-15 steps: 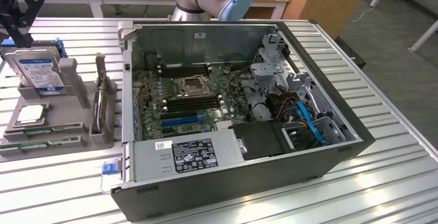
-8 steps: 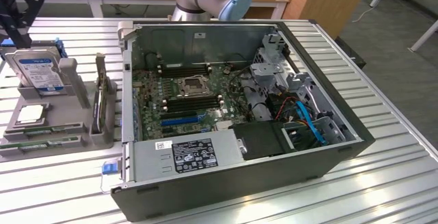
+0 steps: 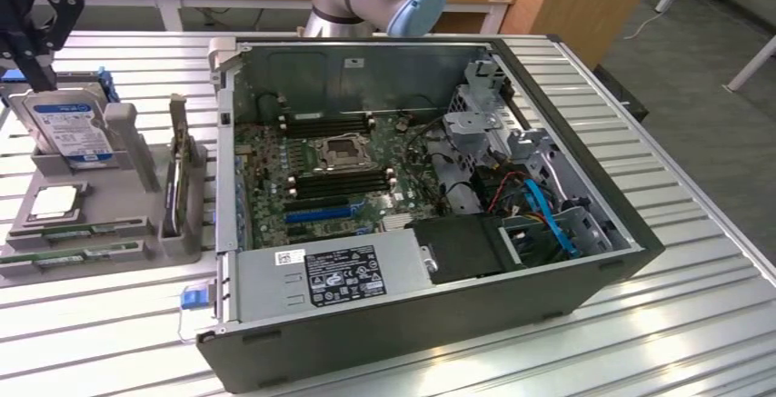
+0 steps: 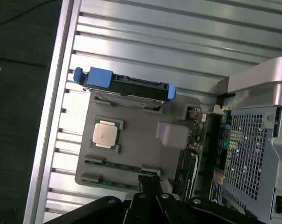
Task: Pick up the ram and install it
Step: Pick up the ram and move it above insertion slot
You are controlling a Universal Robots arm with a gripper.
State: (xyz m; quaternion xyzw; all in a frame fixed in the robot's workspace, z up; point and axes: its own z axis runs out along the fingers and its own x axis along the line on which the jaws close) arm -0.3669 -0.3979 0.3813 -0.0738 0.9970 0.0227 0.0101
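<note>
Gripper [image 3: 40, 70] [image 4: 149, 179] is hovering, fingers pressed together, pinching nothing, so the pick step is only starting. Both ram sticks [image 4: 120, 166] [image 3: 75, 231] are sitting untouched in the grey holder [image 4: 131, 140], below the fingertips. Grabbing one is calling for the jaws to spread and line up across the stick.

One ram's [image 4: 115, 182] end behind the fingers [image 4: 150, 185]

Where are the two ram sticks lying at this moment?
Both ram sticks lie side by side in the grey holder on the exterior view's left, next to the square CPU chip, outside the computer case.
</note>
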